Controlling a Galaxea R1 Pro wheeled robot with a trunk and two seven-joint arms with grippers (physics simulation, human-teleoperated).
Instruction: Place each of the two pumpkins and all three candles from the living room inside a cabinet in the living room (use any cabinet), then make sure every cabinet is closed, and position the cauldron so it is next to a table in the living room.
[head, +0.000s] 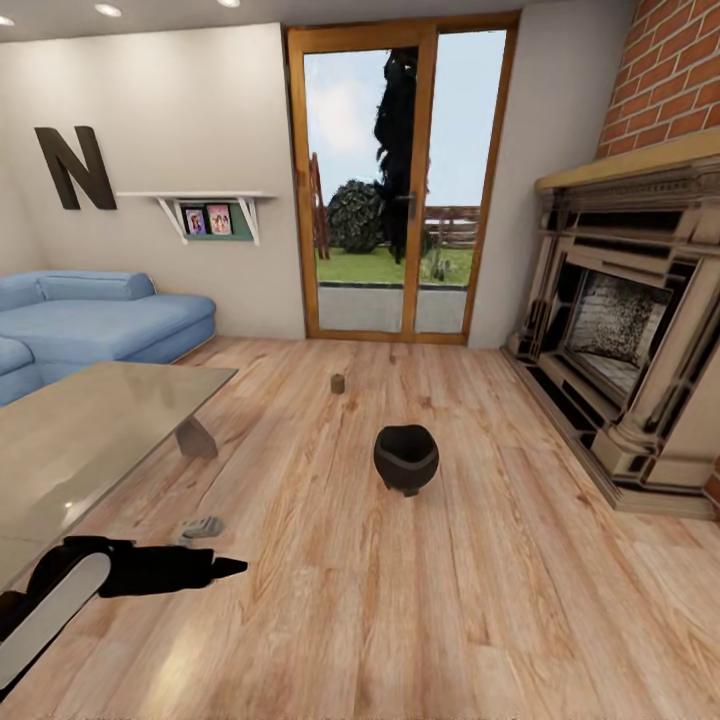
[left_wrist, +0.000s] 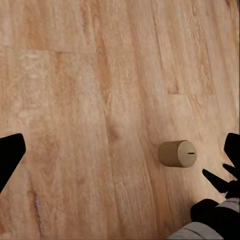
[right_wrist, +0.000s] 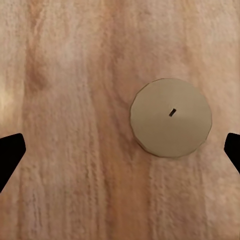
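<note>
The black cauldron stands on the wood floor in mid-room. One candle stands upright beyond it, toward the door. A grey robot part shows by the table's corner, close to my left arm. In the left wrist view my left gripper is open above the floor, and a candle stands upright between the fingers, nearer one of them. My right gripper is open straight above an upright candle, whose flat top faces the camera. The pumpkins and the cabinet are out of view.
A glass-topped table stands at the left with a blue sofa behind it. A stone fireplace lines the right wall. A glazed wooden door is straight ahead. A black and grey robot part sits close to an upright candle.
</note>
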